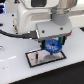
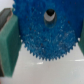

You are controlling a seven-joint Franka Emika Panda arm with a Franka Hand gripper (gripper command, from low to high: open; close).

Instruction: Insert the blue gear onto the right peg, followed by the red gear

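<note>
Claw [image 1: 54, 44] is clamped on the blue gear [image 1: 53, 46], held just above the dark-edged silvery plate [image 1: 35, 59], near the plate's far edge on the white tabletop [image 1: 15, 67]. Wrist view: blue gear [image 2: 47, 32] fills the frame, hub hole visible, green finger pad [image 2: 10, 47] against its rim. Right peg just shows under the blue gear; red gear not visible here. To do it well: centre hub hole over peg, keep gear level, lower slowly, release only once seated.

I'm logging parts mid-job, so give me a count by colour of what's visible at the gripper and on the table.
Blue: 1, the blue gear, held in the gripper
Silvery with a dark edge: 1, the plate
Pegs: 2, on the plate
Red: 0 in view
Total: 4
</note>
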